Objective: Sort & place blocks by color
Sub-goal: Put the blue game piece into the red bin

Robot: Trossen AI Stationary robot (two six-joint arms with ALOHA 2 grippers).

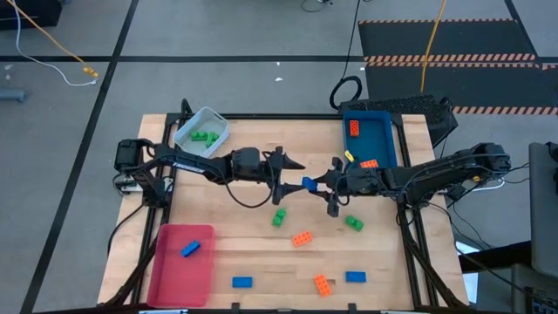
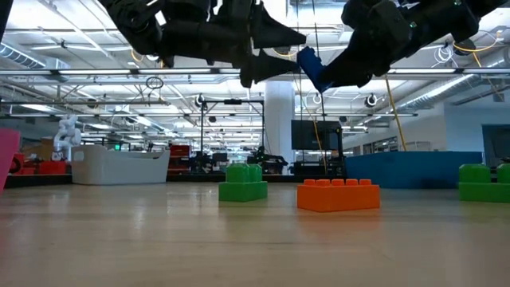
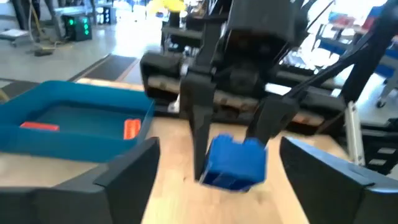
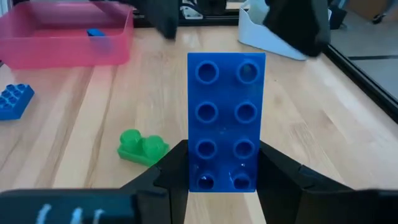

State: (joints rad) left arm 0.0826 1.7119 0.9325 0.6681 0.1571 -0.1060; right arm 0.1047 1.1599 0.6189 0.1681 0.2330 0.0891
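Blue brick (image 1: pixel 308 184): high view, mid-table above the wood, clamped in right gripper (image 1: pixel 316 183); left gripper (image 1: pixel 288 174) just beside it, fingers spread.
Trays: blue tray (image 1: pixel 388 139) with orange bricks, pale tray (image 1: pixel 187 136) with green, red tray (image 1: pixel 166 270) with one blue.
Loose blocks: green, orange, blue scattered on table (image 1: pixel 235 231), unsorted.
Low view: blue brick (image 2: pixel 312 67) aloft between both grippers; green brick (image 2: pixel 243 182) and orange brick (image 2: pixel 338 194) directly below.
Left wrist: blue brick (image 3: pixel 235 163) pinched by its end only, between right fingers (image 3: pixel 200 134).
Right wrist: brick (image 4: pixel 226 121) gripped at bottom edge, most of it overhanging.
Risk: likely handover; early release or finger collision could drop brick onto blocks below.
Writing: none legible.
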